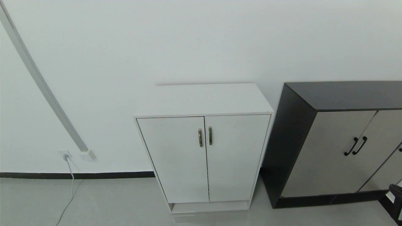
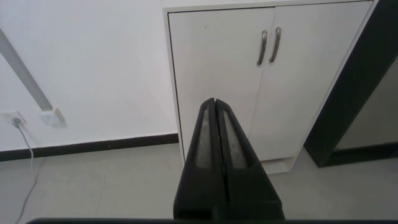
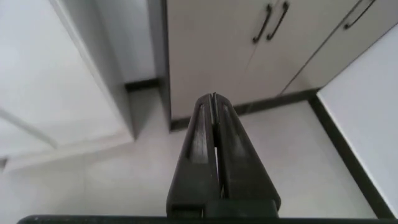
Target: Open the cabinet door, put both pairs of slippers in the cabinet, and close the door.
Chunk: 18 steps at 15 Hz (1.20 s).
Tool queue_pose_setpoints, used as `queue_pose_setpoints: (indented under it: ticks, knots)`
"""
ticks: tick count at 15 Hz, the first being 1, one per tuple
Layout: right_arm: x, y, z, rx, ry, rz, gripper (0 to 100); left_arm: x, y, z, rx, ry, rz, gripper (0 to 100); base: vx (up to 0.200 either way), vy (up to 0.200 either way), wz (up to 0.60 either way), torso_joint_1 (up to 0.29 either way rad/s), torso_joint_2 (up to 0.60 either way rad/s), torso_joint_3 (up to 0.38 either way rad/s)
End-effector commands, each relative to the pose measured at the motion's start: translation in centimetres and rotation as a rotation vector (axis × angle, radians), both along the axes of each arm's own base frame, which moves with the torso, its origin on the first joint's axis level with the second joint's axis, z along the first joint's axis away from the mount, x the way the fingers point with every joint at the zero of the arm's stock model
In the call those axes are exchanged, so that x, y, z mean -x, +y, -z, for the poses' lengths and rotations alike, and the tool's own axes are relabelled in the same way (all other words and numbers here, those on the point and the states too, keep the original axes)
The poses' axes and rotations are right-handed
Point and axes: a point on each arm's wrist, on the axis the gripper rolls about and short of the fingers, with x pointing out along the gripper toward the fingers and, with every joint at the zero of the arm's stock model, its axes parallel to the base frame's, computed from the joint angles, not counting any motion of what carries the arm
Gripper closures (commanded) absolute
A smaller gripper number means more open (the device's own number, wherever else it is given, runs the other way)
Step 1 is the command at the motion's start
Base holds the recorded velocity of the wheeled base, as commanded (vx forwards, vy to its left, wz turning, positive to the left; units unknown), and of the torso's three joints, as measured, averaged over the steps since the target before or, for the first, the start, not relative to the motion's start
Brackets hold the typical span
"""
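Observation:
A white two-door cabinet stands against the wall with both doors closed and two metal handles side by side at the centre seam. The same cabinet fills the far part of the left wrist view, its handles near the top. My left gripper is shut with nothing in it, held back from the cabinet front and below the handles. My right gripper is shut and empty, well above the floor, back from the dark cabinet.
A dark cabinet with grey doors and black handles stands just right of the white one. A wall socket with a cable trailing to the floor sits at left, under a slanted cable duct. Grey floor lies open in front.

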Motion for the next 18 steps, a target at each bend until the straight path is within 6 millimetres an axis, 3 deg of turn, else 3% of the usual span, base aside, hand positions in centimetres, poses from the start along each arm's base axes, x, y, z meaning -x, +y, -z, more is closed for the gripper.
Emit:
queue_pose_setpoints:
  ticks: [1,8,18]
  knots:
    - [3.0,0.1,0.0,-0.023,-0.015,-0.085,100,0.0,0.0,0.0,0.000,0.000,0.000,100,0.000,0.000,0.00,0.000,0.00,0.000]
    - [7.8,0.5,2.7,-0.101,0.160,-0.271,100,0.0,0.0,0.0,0.000,0.000,0.000,100,0.000,0.000,0.00,0.000,0.00,0.000]
    - [10.1,0.5,3.3,-0.094,0.086,-0.337,100,0.0,0.0,0.0,0.000,0.000,0.000,100,0.000,0.000,0.00,0.000,0.00,0.000]
